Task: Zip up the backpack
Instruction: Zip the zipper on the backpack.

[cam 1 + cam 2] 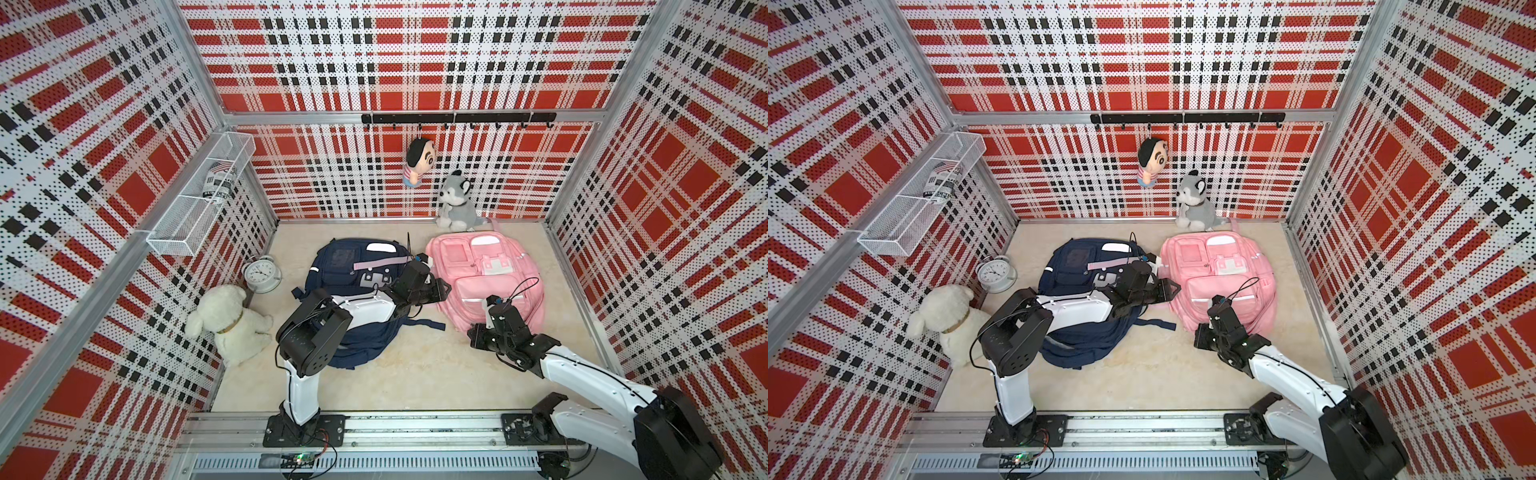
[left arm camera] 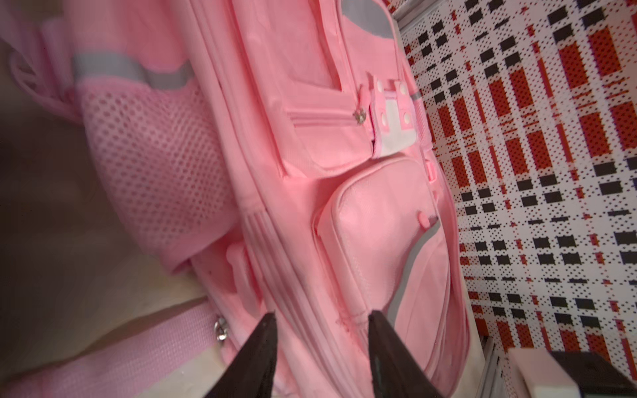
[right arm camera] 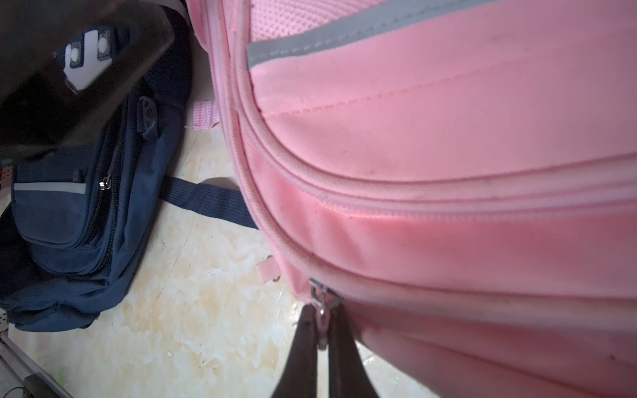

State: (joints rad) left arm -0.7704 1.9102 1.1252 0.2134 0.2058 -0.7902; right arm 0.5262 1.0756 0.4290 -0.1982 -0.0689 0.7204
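Two o'clock on the table (image 1: 415,374) holds the pink backpack (image 1: 486,278). Left gripper (image 2: 322,315), jaws apart, should pin its nine-o'clock flank while right gripper (image 3: 323,322), clamped on the zipper pull (image 3: 319,298), draws steadily, without twisting.

Beige marbled surface (image 1: 415,374). Pink bag (image 1: 469,286) lies flat on it, its corner zip pull (image 3: 319,303) pinched in the right claw (image 3: 322,317). The left claw (image 1: 445,288) is at the bag's side. Navy bag (image 1: 353,266) lies flat just left of the left claw, strap (image 1: 424,324) trailing toward the right claw. Clock (image 1: 262,272) and white plush (image 1: 232,324) are well left of the left claw. Husky plush (image 1: 457,203) sits beyond both claws, by the back wall.
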